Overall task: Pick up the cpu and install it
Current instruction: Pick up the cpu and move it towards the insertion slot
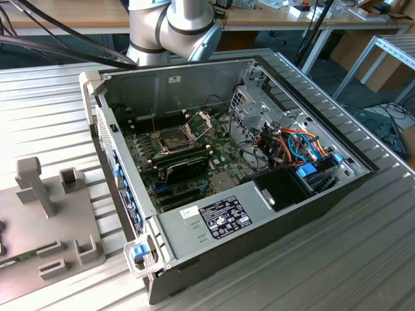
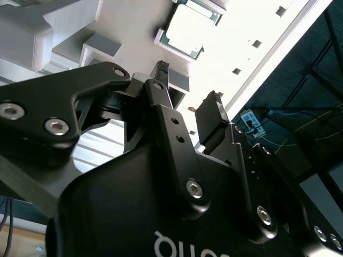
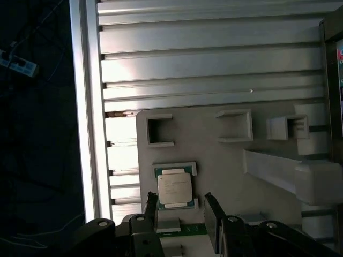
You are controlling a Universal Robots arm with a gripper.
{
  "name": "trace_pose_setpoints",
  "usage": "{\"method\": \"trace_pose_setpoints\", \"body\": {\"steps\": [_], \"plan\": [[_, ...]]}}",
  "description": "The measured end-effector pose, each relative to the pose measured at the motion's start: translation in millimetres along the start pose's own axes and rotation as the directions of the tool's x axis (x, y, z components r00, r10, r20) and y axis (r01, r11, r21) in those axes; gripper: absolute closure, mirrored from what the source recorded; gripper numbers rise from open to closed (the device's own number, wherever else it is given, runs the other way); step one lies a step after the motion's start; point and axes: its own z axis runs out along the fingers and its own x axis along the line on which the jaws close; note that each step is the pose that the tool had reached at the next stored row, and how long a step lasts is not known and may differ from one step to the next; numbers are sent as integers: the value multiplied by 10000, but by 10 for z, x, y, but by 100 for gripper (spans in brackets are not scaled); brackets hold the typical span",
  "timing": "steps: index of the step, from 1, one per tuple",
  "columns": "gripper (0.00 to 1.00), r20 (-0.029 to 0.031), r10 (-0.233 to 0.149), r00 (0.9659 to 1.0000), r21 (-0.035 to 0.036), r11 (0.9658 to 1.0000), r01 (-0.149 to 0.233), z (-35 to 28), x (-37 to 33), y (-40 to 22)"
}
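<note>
So, cpu (image 3: 174, 188): one, flat on the grey tray (image 3: 214, 160), just beyond the gripper (image 3: 181, 202).
Jaws: two, apart, empty.

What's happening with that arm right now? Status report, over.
End effector open, empty. Cpu lying flat in its grey holder plate, ahead of the fingertips, not gripped. Nothing seen between them.

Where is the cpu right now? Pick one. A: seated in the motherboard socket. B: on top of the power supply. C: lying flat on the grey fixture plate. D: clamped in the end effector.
C: in the first wrist view the cpu lies flat in a recess of the grey fixture plate, just beyond the open end effector.
</note>
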Motion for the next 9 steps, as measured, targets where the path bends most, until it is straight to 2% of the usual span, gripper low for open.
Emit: {"method": "trace_pose_setpoints", "body": {"steps": [9], "plan": [[52, 1, 0, 10000, -1, 10000, 0, 20, 0, -1]]}}
